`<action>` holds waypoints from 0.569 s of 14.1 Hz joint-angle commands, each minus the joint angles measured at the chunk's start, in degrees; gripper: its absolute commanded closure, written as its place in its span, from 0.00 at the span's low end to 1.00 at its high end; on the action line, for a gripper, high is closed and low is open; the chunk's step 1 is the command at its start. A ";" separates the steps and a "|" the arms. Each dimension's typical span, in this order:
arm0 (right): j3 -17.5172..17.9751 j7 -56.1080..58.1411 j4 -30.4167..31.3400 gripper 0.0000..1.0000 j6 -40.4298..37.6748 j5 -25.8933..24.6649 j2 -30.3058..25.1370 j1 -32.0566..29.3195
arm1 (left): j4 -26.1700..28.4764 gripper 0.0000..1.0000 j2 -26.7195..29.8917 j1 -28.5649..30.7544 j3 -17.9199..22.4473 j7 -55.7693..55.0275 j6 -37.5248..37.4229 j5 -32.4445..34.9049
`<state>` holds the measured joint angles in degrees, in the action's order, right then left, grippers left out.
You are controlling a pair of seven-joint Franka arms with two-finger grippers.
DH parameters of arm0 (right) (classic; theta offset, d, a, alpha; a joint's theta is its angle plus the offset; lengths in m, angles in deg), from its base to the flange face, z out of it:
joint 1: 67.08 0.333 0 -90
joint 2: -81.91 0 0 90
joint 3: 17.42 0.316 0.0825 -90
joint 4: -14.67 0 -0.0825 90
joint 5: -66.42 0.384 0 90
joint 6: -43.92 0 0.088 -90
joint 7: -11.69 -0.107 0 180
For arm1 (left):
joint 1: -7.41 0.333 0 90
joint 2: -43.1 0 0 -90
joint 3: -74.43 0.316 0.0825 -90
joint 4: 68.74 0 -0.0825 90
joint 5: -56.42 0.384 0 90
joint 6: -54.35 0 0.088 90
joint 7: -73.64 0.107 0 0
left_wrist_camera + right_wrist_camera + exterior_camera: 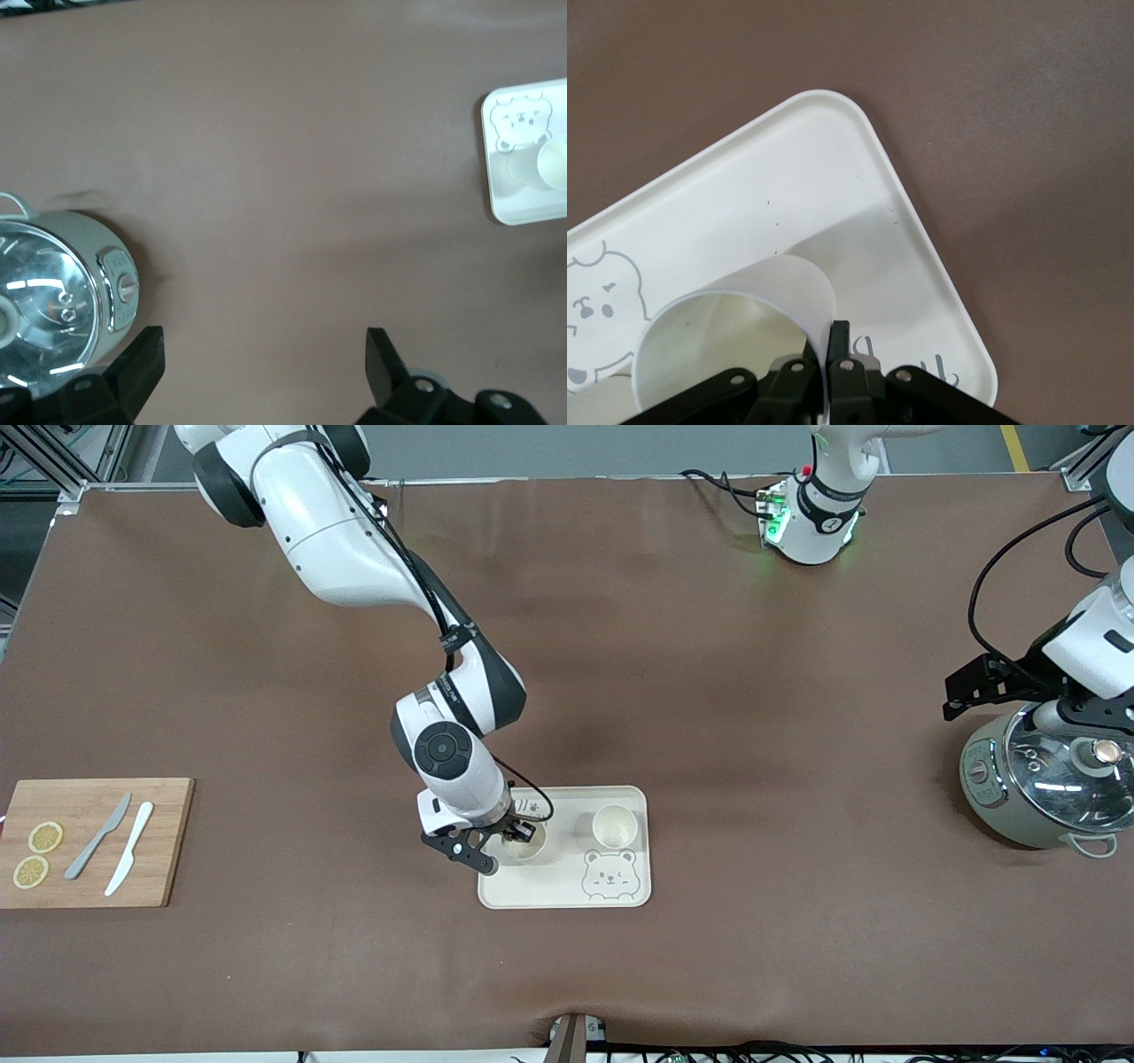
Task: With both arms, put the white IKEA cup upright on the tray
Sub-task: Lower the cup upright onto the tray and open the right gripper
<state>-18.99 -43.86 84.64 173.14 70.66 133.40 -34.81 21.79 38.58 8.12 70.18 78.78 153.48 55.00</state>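
Cup (735, 328) rim pinched by right claw (833, 350) per wrist cam; left claw (266, 372) spread wide.

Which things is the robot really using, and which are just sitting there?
Part of the job:
- tray
- cup pinched at its rim by the right end effector
- second cup, upright on the tray
- left end effector, open, waiting over the cooker

Just lying about:
- cooker
- cutting board
- two knives
- lemon slices
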 commanded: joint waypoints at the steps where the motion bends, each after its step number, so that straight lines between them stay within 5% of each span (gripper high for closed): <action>1: -0.62 0.00 -1.24 1.00 0.16 0.42 0.81 0.60 | 0.17 0.00 0.30 -0.01 -0.15 1.88 -2.00 -0.08; 8: -0.62 -0.09 -1.24 0.89 0.07 0.42 0.72 0.60 | -0.01 0.00 0.48 0.26 -0.15 3.02 -4.90 1.41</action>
<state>-19.00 -43.85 84.64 173.16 70.66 133.43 -34.81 21.82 38.54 8.17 70.13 80.37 149.75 55.26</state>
